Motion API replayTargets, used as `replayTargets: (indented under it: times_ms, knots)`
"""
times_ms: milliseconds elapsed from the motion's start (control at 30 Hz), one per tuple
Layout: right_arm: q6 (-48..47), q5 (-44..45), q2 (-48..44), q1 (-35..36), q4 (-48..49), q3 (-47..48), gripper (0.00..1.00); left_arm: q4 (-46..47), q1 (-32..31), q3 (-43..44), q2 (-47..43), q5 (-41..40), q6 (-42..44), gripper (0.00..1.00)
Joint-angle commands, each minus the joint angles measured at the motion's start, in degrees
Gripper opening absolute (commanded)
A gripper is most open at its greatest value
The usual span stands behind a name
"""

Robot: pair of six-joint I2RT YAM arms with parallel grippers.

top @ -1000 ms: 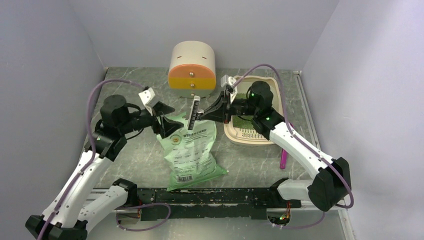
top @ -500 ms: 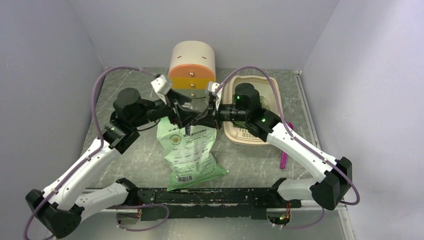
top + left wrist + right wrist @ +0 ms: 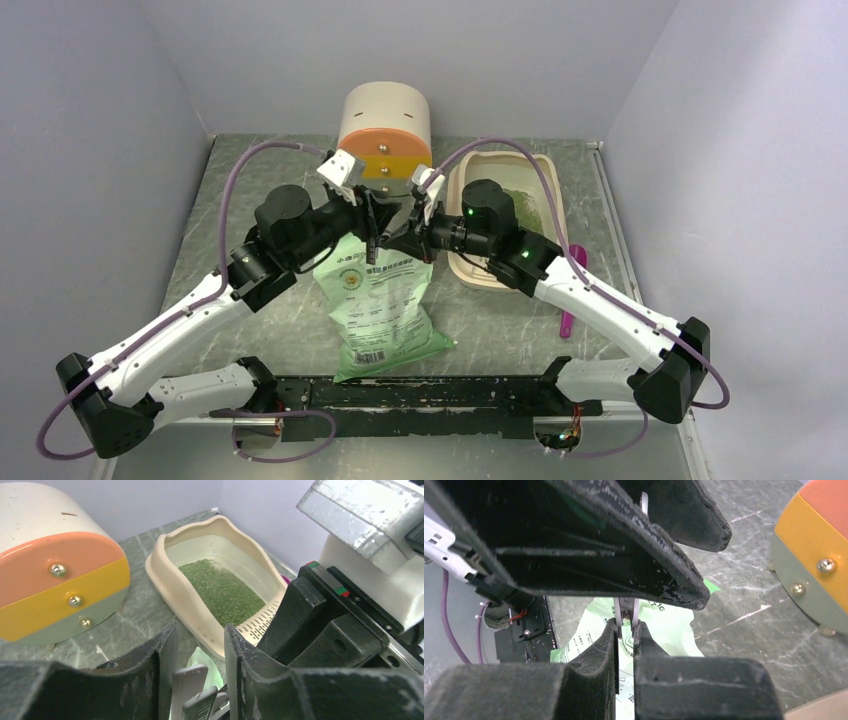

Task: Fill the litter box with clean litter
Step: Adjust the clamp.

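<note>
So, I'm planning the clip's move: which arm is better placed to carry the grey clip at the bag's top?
Right: the right tool is shut on the clip; the left tool only flanks it, and whether it grips is unclear.

The green bag (image 3: 385,305) carries printed lines, a round emblem and a barcode, all too small to read.

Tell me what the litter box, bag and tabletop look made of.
Litter box: moulded plastic, beige, slight sheen; one-piece rounded rim and slotted ledge.
Bag: thin printed plastic film, glossy and crinkled.
Tabletop: green-grey with pale veins, a marble look; could be stone or a printed laminate, can't tell from here.
</note>
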Motion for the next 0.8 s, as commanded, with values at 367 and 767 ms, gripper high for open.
replayTargets:
  times_ms: [367, 767]
  knots:
    - [10.23, 6.94, -1.81, 0.15, 11.06, -2.44, 0.16, -3.06, -3.96, 0.68, 0.88, -4.29, -1.09, 0.05]
    - [12.99, 7.16, -2.37, 0.20, 14.27, -5.17, 0.46, -3.15, -3.92, -0.22, -0.88, -9.34, -7.54, 0.05]
